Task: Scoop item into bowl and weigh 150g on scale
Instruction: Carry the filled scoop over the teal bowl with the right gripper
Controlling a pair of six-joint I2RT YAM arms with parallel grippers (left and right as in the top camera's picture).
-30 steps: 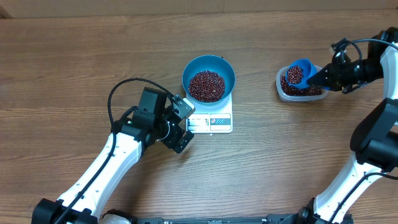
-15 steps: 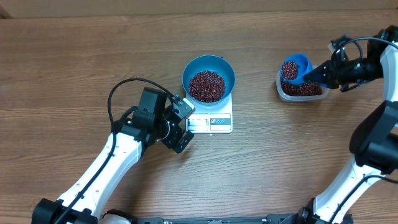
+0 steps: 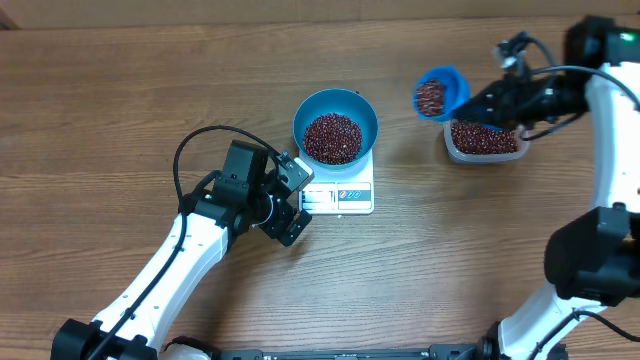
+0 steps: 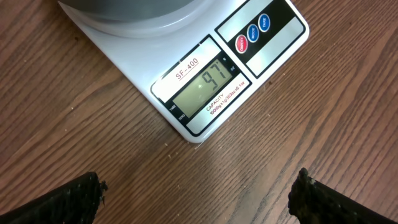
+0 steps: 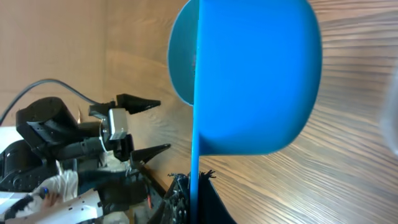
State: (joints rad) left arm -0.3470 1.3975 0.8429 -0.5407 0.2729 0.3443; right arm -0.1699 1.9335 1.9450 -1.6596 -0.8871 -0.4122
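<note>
The round blue bowl (image 3: 336,105) stands on the white scale (image 3: 345,197) and holds a heap of dark red-brown beans (image 3: 332,137). My right gripper (image 3: 490,104) is shut on the handle of a small blue scoop (image 3: 437,93), which carries beans in the air between the clear tub (image 3: 485,141) and the bowl. In the right wrist view the scoop (image 5: 255,81) fills the frame above my right gripper (image 5: 198,182). My left gripper (image 3: 298,201) stands open at the scale's front left corner. In the left wrist view the scale (image 4: 186,93) shows 97 on its display, beyond my empty left gripper (image 4: 199,193).
The clear tub with more beans sits on the wooden table at the right, just under the right arm. My left arm (image 5: 62,155) shows at the left in the right wrist view.
The right gripper has lifted the bean-filled scoop out of the tub and carried it left toward the bowl. The left arm has not moved.
</note>
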